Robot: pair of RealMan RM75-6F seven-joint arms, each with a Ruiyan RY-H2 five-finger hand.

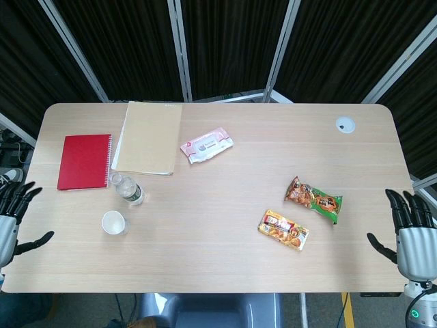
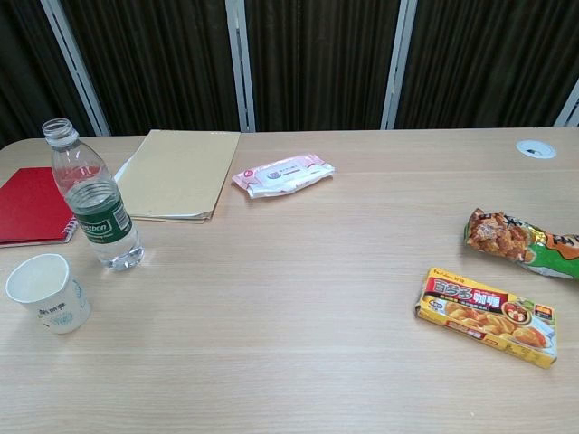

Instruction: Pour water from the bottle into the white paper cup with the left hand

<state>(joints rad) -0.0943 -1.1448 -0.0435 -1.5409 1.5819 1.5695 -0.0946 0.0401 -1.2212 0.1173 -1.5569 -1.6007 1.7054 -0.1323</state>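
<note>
A clear water bottle (image 1: 128, 189) (image 2: 95, 203) with a green label stands upright on the left part of the table. The white paper cup (image 1: 114, 223) (image 2: 49, 292) stands upright just in front of it, close but apart. My left hand (image 1: 12, 215) hovers at the table's left edge, fingers spread, holding nothing, well left of the cup. At the right edge my right hand (image 1: 410, 229) is likewise spread and empty. Neither hand shows in the chest view.
A red spiral notebook (image 1: 85, 160) and a tan folder (image 1: 147, 137) lie behind the bottle. A wipes pack (image 1: 206, 145) lies mid-table. A green snack bag (image 1: 314, 199) and a yellow curry box (image 1: 283, 229) lie to the right. A grommet (image 1: 345, 124) sits far right.
</note>
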